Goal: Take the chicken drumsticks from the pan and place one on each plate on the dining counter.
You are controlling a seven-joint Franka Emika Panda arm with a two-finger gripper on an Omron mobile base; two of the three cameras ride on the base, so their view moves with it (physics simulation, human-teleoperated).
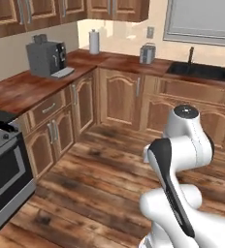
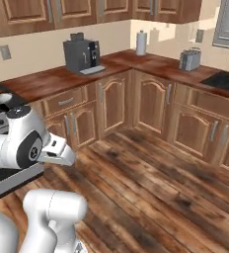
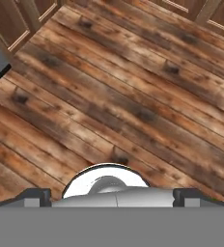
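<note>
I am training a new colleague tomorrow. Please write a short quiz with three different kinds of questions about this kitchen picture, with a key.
1. True or false: the tool is open, with nothing between its tips, above the wooden floor.
2. What stands nearest the coffee machine on the counter? A) paper towel roll B) toaster C) sink
3. Fill in: the stove is at the ___ edge of the left base view.

Key: 1 true; 2 A; 3 left.
</note>
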